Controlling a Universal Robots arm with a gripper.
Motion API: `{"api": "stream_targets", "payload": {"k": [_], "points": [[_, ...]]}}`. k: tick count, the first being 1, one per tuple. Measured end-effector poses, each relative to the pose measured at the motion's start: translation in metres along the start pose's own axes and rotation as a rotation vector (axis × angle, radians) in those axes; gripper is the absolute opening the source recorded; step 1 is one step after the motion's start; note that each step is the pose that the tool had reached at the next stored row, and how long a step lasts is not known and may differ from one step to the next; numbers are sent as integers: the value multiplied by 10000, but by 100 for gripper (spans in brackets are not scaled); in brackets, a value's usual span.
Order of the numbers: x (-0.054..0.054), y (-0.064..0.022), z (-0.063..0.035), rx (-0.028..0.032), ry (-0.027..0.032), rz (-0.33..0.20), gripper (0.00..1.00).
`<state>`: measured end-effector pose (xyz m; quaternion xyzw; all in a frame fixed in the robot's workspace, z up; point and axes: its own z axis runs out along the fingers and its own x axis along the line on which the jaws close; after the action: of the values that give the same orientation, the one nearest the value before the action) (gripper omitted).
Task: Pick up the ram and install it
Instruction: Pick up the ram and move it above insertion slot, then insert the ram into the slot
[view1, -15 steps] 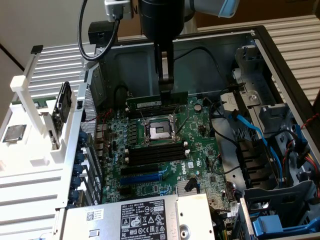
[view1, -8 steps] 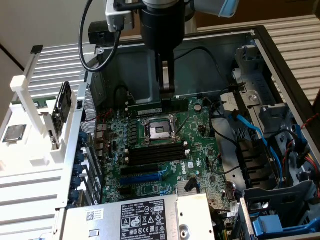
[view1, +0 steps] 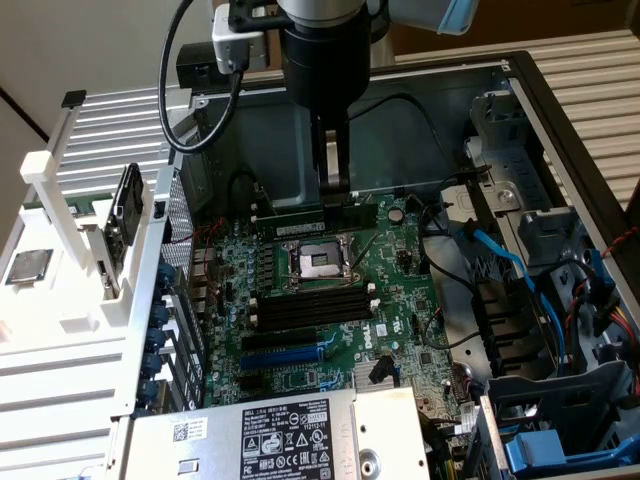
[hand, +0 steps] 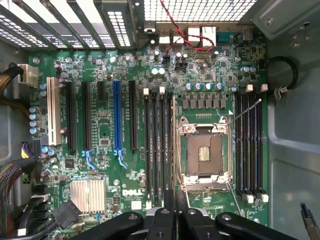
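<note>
My gripper reaches down into the open computer case and is shut on the ram. The ram is a long green stick with a white sticker, held level a little above the motherboard. In the wrist view the ram shows as a thin edge running out from between my fingertips. That edge lies between the black memory slots and the empty processor socket. In the exterior view the same black slots lie in front of the socket.
A second bank of memory slots lies beyond the socket. A labelled power supply sits at the front. A drive cage with blue cables stands on the exterior view's right, and a white rack on its left.
</note>
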<state>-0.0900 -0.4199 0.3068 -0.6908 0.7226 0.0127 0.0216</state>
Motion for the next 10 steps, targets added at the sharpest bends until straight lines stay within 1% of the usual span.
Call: {"api": "stream_targets", "payload": {"k": [10], "points": [[0, 0, 0, 0, 0, 0, 12]]}}
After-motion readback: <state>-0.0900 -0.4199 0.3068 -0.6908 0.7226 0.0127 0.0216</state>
